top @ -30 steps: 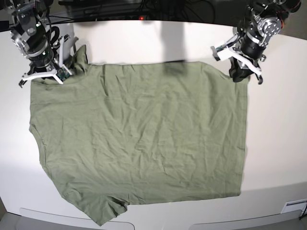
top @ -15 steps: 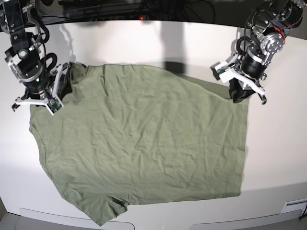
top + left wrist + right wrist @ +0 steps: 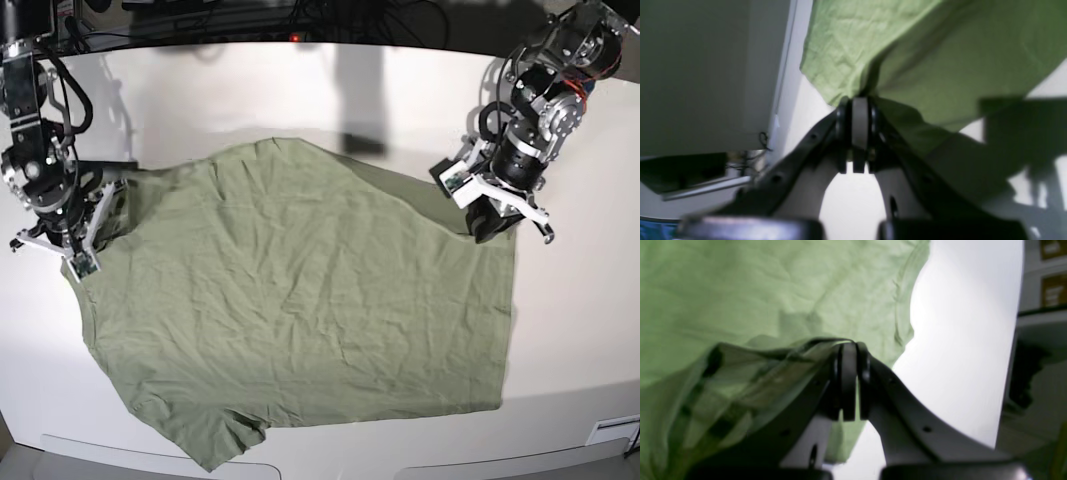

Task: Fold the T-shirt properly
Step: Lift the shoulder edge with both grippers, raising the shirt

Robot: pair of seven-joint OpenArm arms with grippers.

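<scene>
1. The shirt [image 3: 300,310] lay spread across the table [image 3: 590,330], its back edge lifted.
2. The left gripper [image 3: 487,222] was clamped shut on the back-right corner; the right gripper [image 3: 82,248] pinched the back-left one.
3. The rest of the cloth stretched toward the front edge, so that's likely where the fold goes.

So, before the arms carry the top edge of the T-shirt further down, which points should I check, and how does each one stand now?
1. Left gripper shut on the T-shirt: ok.
2. Right gripper shut on the cloth: ok.
3. Both corners lifted level: cannot tell.
4. Bottom hem lying flat on the table: ok.
5. Cloth smooth: not ok, wrinkled.
6. Lower sleeve laid flat: not ok, bunched near the front edge.
</scene>
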